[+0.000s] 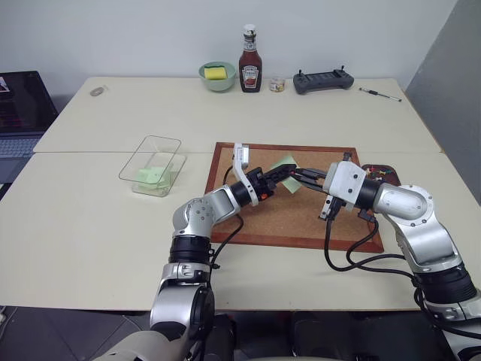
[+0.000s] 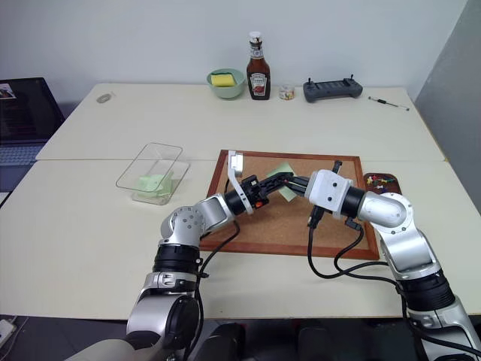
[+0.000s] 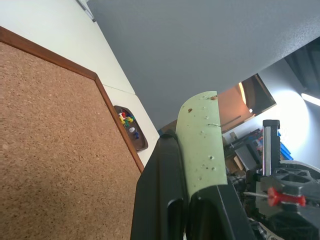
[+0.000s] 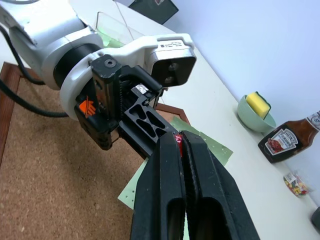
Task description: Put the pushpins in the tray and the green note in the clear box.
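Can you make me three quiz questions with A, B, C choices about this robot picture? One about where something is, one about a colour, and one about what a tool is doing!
1. Where is the tray with pushpins?
A. Beside the corkboard's right edge
B. Inside the clear box
C. By the ketchup bottle

2. What colour is the pushpin in the right tool?
A. Blue
B. Red
C. Yellow

3. What is the left tool doing?
A. Hanging open
B. Pressing the sponge
C. Shut on the green note

Answers:
1 A, the tray sits just right of the frame.
2 B, the red pushpin shows between its fingers.
3 C, the note stands pinched between its fingers.
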Robot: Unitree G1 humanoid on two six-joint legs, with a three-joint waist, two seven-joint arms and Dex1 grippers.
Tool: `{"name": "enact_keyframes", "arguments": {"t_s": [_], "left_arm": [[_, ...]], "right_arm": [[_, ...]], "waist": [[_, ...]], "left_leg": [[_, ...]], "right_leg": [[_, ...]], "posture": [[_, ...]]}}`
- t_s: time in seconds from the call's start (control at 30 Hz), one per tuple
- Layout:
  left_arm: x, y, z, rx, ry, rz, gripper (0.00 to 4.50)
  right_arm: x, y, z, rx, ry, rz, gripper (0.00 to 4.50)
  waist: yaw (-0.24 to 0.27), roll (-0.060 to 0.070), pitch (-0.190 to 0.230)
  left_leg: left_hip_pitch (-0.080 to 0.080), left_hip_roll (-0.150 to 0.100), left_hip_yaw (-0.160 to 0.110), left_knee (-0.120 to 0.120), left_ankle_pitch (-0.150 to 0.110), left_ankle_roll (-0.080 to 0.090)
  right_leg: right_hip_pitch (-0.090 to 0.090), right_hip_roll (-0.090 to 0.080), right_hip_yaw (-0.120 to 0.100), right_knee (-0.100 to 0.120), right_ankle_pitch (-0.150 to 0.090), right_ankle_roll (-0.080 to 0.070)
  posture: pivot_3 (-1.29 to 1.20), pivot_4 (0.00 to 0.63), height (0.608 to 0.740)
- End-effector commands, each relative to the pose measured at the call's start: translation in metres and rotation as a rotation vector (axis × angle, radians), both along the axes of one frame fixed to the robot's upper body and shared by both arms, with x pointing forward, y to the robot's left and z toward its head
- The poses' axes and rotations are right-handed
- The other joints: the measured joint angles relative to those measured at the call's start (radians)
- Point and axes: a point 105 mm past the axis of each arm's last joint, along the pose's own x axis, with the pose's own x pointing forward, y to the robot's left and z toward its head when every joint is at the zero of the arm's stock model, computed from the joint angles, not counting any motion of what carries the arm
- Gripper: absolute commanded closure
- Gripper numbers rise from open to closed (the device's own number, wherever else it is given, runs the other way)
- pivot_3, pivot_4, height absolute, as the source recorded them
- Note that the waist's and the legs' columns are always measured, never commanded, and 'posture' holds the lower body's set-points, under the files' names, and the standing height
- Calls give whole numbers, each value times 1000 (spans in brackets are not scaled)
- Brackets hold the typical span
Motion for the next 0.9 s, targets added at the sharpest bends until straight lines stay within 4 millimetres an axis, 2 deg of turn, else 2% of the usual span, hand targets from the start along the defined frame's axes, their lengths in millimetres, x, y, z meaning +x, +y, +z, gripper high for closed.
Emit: {"name": "enact_keyframes", "arguments": {"t_s": [0.03,0.17,0.23,0.33,0.5,0.6,0.83,0.9], "left_arm": [[3,14,-1,84,-70,53,4476],[6,26,4,94,-102,123,4476],[7,29,6,101,-124,150,4476],[4,30,10,117,-158,166,4476],[-3,27,15,140,-202,167,4476],[-4,26,16,150,-212,168,4476],[-5,24,17,162,-227,165,4476],[-5,24,19,160,-231,165,4500]], "right_arm": [[1,-21,11,42,-11,-96,4500],[11,-61,2,87,27,-277,4500],[13,-82,-9,94,71,-364,4500],[18,-118,-27,56,109,-516,4500],[32,-167,-45,-19,125,-749,4500],[39,-177,-51,-52,127,-800,4500],[57,-185,-56,-77,127,-854,4500],[61,-186,-55,-75,128,-861,4044]], "waist": [[0,0,0],[3,0,0],[5,0,0],[5,0,0],[2,0,0],[1,0,0],[0,0,0],[1,-1,0]], "left_leg": [[0,0,0,0,0,0],[0,0,0,0,0,1],[-1,0,0,0,-1,1],[-1,0,0,0,-1,2],[-1,0,2,0,-1,2],[-1,0,2,0,-1,2],[-1,0,2,0,-1,2],[-1,0,2,0,0,1]], "right_leg": [[0,0,0,0,0,0],[0,0,0,0,0,0],[0,0,0,0,0,0],[0,0,0,-1,0,0],[-1,-1,1,0,0,0],[-1,0,1,0,0,0],[-1,0,1,0,0,0],[-1,0,1,0,0,0]], "posture": [[0,150,740],[0,150,740],[0,150,740],[0,150,740],[0,150,740],[0,150,740],[0,150,740],[0,150,740]]}}
